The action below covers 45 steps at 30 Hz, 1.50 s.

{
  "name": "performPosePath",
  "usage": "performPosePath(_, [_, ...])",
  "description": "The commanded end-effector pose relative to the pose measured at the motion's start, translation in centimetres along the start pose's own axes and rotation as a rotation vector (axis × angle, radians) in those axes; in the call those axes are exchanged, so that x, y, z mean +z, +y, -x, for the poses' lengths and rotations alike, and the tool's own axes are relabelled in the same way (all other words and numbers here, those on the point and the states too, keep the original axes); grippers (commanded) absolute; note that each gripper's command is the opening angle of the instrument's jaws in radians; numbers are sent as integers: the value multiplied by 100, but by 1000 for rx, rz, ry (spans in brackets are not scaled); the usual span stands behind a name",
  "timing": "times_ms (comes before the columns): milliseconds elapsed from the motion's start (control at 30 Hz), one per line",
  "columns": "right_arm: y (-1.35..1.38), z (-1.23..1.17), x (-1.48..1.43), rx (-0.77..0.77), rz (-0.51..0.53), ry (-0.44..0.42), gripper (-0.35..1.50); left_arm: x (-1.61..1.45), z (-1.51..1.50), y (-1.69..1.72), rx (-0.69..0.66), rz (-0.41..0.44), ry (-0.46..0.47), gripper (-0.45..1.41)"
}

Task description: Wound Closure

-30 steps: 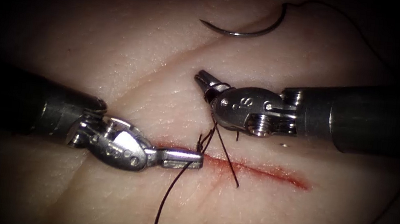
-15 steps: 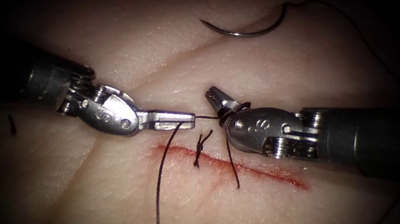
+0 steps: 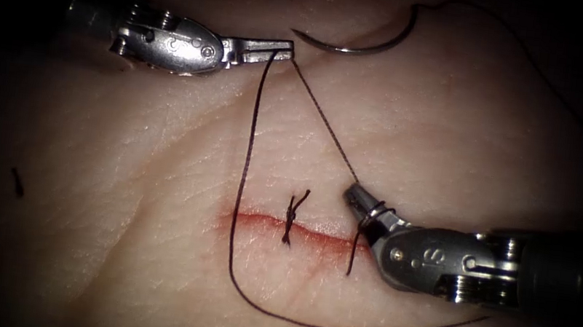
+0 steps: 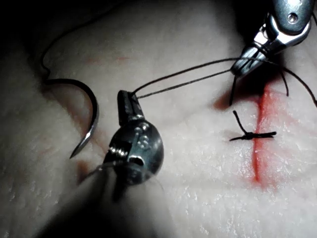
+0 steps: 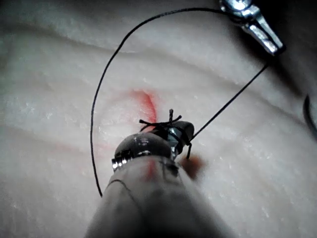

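Left tool (image 3: 284,50) clamped limp, slippery thread (image 3: 242,180); right tool (image 3: 354,195), jaws closed, wore thread loops; stiff needle (image 3: 356,45) lay free on tissue (image 3: 163,134), best gripped mid-curve.

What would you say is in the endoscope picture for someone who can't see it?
The left claw grips dark thread stretched to the right claw, which has thread looped round it. A curved needle lies loose on the tissue; a knot sits on the red cut.

Light falls brightest on the middle of the scene and fades toward the edges. Past that lit patch, the surroundings in the endoscope view are black, with nothing discernible.
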Motion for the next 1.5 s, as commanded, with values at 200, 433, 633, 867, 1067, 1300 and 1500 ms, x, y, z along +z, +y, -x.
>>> performPosePath(200, [-27, 13, -8, 1, -13, -2, -35, 22, 12, -32, -21, -38, -46, -45])
performPosePath(433, [-54, 26, -23, -5, -35, -16, -35, 16, 3, -72, -74, -133, -102, -45])
performPosePath(633, [-69, 38, -36, -3, -55, -27, -35, 5, -15, -100, -122, -155, -122, -45])
performPosePath(867, [-83, 36, -54, -11, -63, -26, -35, -2, -17, -123, -95, -192, -167, -45])
performPosePath(1067, [-90, 36, -59, -18, -75, -29, -35, -4, -13, -141, -80, -225, -195, -45])
performPosePath(1300, [-110, 42, -65, -15, -91, -22, -35, -7, -8, -162, -63, -268, -225, -45])
performPosePath(1500, [-131, 46, -71, -19, -109, -25, -35, -7, 0, -167, -63, -297, -231, -45])
